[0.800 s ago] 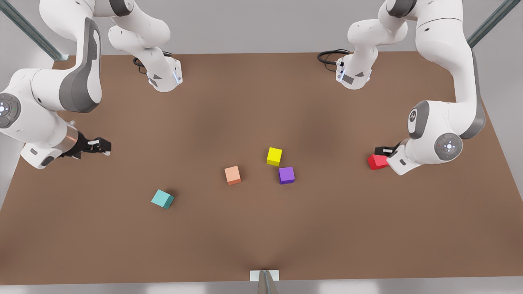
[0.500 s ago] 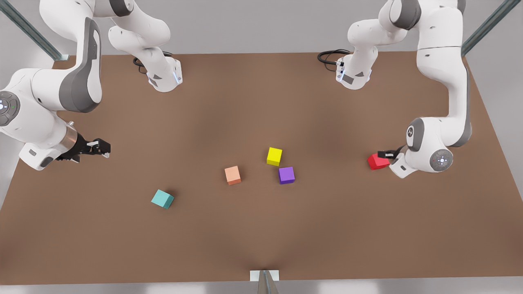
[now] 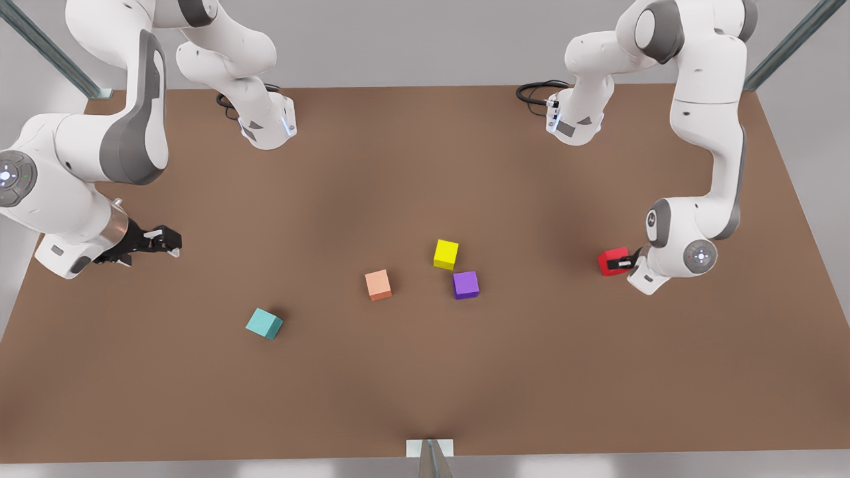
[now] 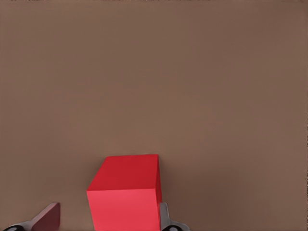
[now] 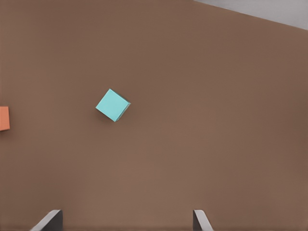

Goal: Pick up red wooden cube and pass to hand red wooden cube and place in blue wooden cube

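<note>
Where the bench [image 3: 425, 392] lies nearest the camera, blue wooden cube [image 3: 264, 323] rests alone; salmon cube [image 3: 378, 285], purple cube [image 3: 465, 284] and yellow cube [image 3: 445, 254] cluster mid-bench, the last two just beside each other. Red wooden cube [image 3: 611, 261] sits at the front view's right, between the left gripper [image 3: 623, 263] jaws, which stand wide around it. Right gripper [image 3: 159, 240], front view's left, hovers with jaws wide, holding nothing.

Brown tabletop [image 3: 398, 372], plain grey wall [image 3: 412, 40] behind, metal frame struts [image 3: 50, 50] at corners, even light.
</note>
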Tool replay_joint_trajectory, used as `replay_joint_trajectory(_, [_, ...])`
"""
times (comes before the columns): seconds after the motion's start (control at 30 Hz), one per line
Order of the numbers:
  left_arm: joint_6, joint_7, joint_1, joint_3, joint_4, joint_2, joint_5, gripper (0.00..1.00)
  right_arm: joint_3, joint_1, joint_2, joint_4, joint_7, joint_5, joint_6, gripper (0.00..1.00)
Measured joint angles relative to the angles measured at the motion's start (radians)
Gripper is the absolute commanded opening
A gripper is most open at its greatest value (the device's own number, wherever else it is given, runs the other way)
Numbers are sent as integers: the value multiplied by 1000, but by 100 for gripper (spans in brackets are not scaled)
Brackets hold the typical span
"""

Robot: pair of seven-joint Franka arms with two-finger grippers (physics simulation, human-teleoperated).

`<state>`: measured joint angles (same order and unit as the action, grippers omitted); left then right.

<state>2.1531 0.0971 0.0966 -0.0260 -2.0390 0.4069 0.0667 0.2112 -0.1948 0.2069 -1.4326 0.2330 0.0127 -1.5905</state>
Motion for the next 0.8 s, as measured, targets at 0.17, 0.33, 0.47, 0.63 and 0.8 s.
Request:
replay_joint_trajectory(0.17, [17,33,-13,0,-1,20,0,100,0,1,0,-2,6,0,0,100])
replay_joint_trajectory(0.33, [30,57,-11,0,0,63,0,100,0,0,1,-3,10,1,1,100])
replay_joint_trajectory(0.47, [44,72,-10,0,-14,86,0,100,-1,0,3,-4,13,1,1,100])
replay_joint_trajectory(0.63, [63,87,-8,0,-29,96,2,76,-2,0,3,-5,17,1,1,100])
replay_joint_trajectory(0.8, [72,106,-7,-6,-10,100,5,65,-1,0,4,-5,24,1,2,100])
